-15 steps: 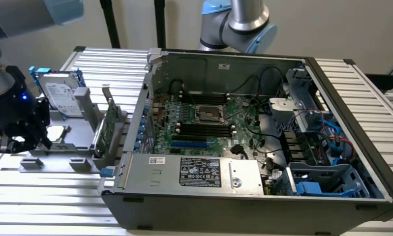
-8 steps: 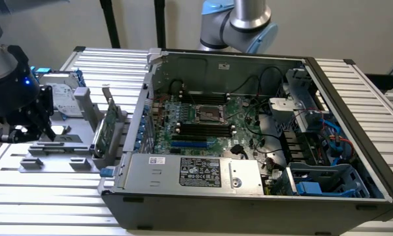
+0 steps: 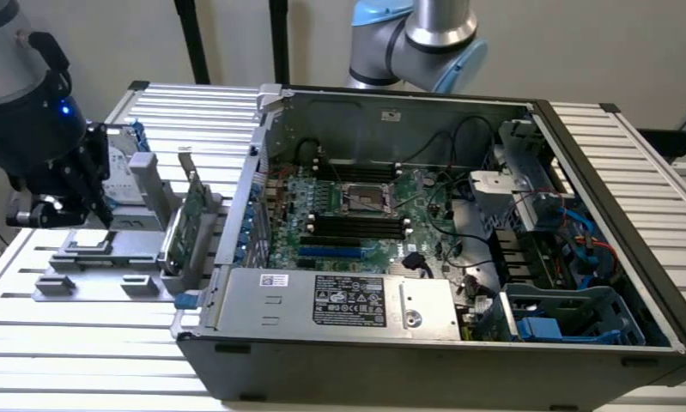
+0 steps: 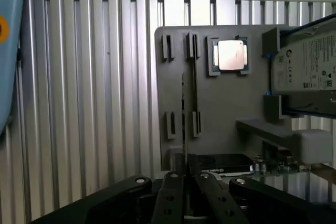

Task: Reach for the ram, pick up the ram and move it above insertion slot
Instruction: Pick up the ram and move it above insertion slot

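Note:
My gripper (image 3: 50,220) hangs over the grey parts holder (image 3: 102,279) on the exterior view's left, outside the computer case. In the wrist view the ram (image 4: 184,114) appears edge-on as a thin stick running from between my black fingers (image 4: 169,203) out over the holder plate (image 4: 226,103). The gripper (image 4: 184,176) is shut on the ram's near end. The ram lies between the holder's two pairs of slotted clips, offset from both. The motherboard's black insertion slots (image 3: 355,227) lie inside the open case, well to the exterior view's right of the gripper.
A taller green card with a metal bracket (image 3: 189,225) stands upright between holder and case. A silver hard drive (image 4: 310,69) and a square processor chip (image 4: 230,56) rest on the holder. The case wall (image 3: 251,197) rises beside the holder. Slatted aluminium tabletop (image 3: 79,343) surrounds everything.

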You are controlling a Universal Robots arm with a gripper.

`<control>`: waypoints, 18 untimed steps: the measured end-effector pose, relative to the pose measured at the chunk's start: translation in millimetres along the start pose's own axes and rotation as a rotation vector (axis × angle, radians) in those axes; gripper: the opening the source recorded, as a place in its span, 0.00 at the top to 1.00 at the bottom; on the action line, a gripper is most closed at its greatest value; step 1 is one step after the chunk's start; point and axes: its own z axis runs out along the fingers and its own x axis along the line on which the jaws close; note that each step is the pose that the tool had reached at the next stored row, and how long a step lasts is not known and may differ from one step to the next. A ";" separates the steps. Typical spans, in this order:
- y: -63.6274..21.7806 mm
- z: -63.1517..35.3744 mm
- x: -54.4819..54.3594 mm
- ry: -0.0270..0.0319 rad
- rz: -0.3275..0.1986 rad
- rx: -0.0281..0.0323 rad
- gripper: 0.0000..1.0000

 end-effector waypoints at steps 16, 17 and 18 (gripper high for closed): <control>-66.7 -68.7 -5.3 -0.0301 -0.008 -0.0058 0.86; -71.1 -69.9 -5.5 -0.0314 -0.008 -0.0062 0.86; -75.6 -70.6 -5.7 -0.0330 -0.008 -0.0063 0.86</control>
